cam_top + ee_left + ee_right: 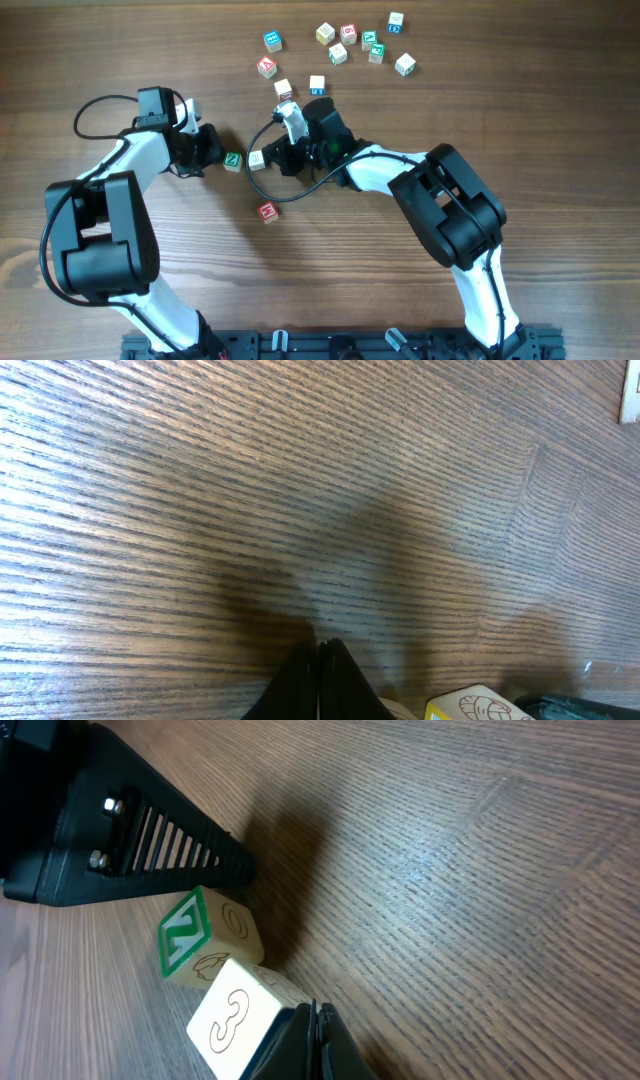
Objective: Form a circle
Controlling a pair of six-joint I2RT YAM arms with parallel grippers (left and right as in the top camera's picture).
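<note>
left gripper (pixel 320 653) and right gripper (pixel 318 1013) are both pressed together, empty. green block (pixel 183 944) sits just ahead of the left tips, numbered block (pixel 232 1017) beside the right; slow, low pushes likely work best.

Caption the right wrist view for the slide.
Shut right gripper beside a white wooden number-3 block; green-lettered wooden block and black left gripper beyond, on wooden table.

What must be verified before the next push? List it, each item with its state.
1. Left gripper shut: ok.
2. Right gripper shut: ok.
3. Green-lettered wooden cube beside pale wooden cube marked 3, between both grippers: ok.
4. Right gripper touching the marked cube: cannot tell.
5. Circle formed: not ok; red-lettered wooden cube lies alone, other cubes cluster at the far side.
</note>
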